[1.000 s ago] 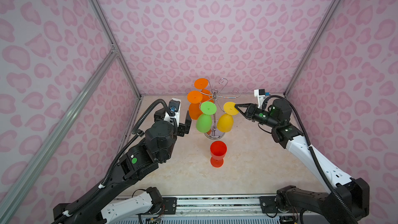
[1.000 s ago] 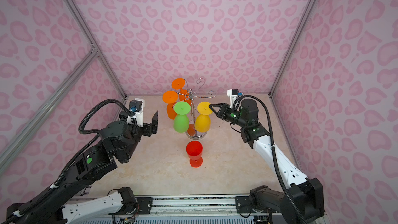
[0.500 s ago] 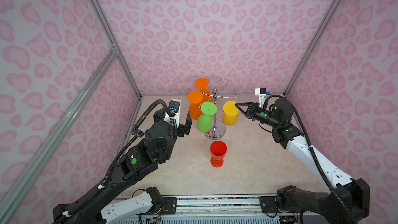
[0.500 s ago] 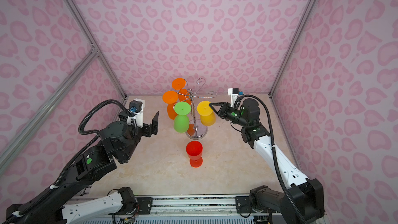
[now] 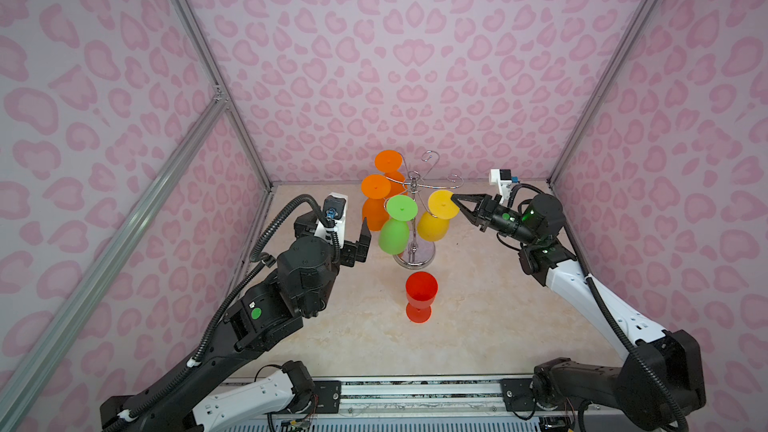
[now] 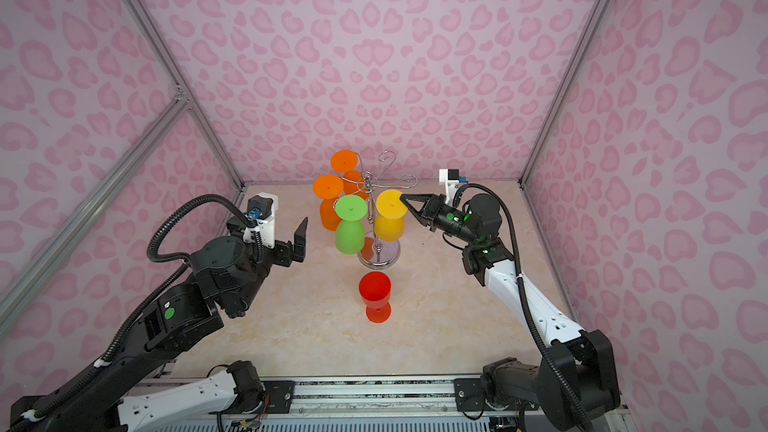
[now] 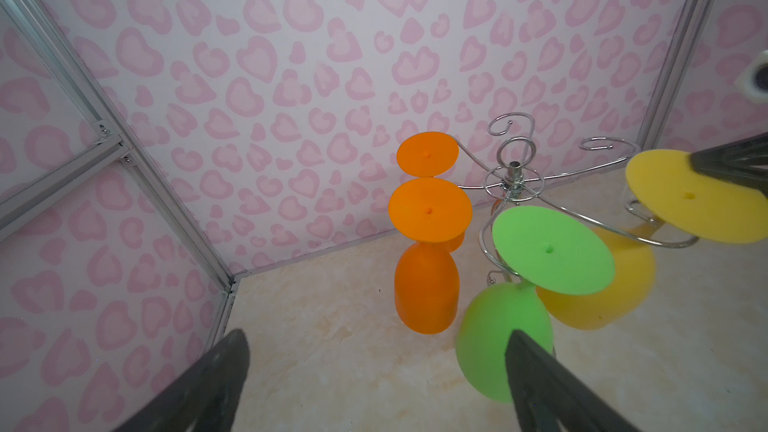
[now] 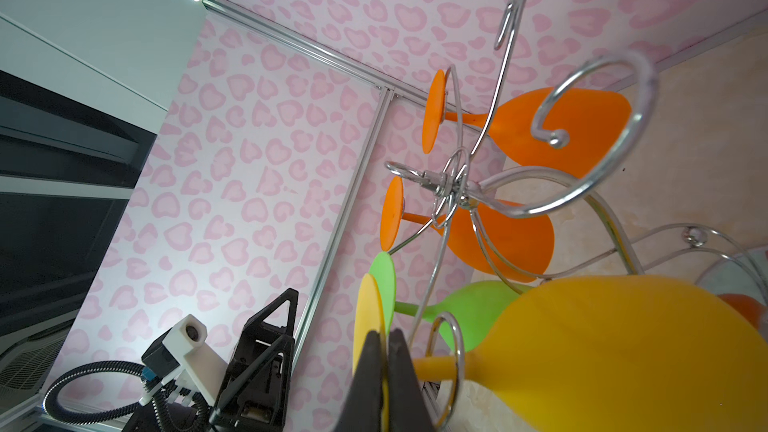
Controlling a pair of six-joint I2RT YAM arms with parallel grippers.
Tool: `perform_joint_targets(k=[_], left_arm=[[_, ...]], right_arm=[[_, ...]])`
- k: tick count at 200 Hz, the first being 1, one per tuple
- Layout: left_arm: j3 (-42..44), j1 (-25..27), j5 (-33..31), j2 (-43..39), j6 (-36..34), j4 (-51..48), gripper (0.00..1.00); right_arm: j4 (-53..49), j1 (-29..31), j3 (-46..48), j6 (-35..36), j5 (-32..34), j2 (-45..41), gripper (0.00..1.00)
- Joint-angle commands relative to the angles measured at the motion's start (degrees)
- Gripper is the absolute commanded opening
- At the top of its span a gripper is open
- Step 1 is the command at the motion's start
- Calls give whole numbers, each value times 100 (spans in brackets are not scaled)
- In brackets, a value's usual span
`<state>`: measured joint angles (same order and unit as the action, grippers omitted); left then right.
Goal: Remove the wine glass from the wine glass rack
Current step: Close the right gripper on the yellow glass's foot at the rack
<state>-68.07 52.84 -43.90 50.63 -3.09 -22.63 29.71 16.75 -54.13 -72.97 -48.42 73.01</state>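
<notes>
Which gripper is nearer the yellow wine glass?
Right. The right gripper is shut on the foot of the yellow wine glass; the left gripper stands open, left of the green wine glass.

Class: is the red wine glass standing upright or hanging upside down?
Upright: the red wine glass stands on its foot on the tabletop, open mouth up.

The black-and-white left arm [image 5: 286,284] reaches forward and high, its black two-fingered left gripper [image 7: 374,334] spread wide and empty. The matching right arm [image 5: 575,284] stretches inward, the right gripper [image 5: 454,198] clamped on the foot of the yellow plastic wine glass [image 5: 441,204].
</notes>
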Motion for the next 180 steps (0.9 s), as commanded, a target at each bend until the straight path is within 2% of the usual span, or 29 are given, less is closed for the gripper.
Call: perform_joint_targets(k=[1,84,180], left_arm=[[13,-9,11,-24,28,136,98],[-13,-6,33,-44,2,117,98],[-53,-10,84,5,-60,119,98]], right_arm=[[229,21,-69,-53,-73,24,0],[83,257,-377,35,-92,281,0],[-660,250,-397,466,-27,-90,0]])
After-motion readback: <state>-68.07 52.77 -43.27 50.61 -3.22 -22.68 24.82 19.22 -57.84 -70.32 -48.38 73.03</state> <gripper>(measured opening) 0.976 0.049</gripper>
